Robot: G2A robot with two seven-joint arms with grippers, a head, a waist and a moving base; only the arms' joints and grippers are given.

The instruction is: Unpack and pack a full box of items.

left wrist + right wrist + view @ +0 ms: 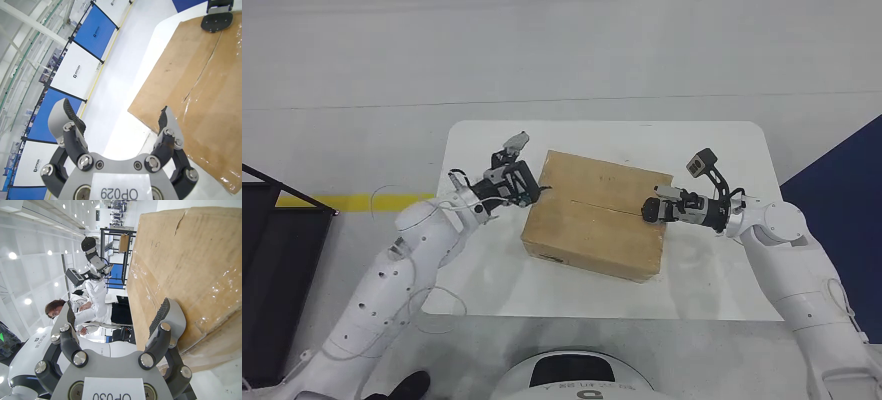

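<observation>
1. The box [592, 215] sits closed near the middle of the bench [712, 150], slightly askew to its edges, with a taped seam across the lid.
2. The left claw [534, 188] is spread wide at the box's far-left corner, with one finger over the lid and the other out past the edge.
3. The right claw [650, 210] is spread wide at the box's right edge, with one finger against the cardboard.
4. Bare bench rings the box, broadest toward the left and right edges.
</observation>
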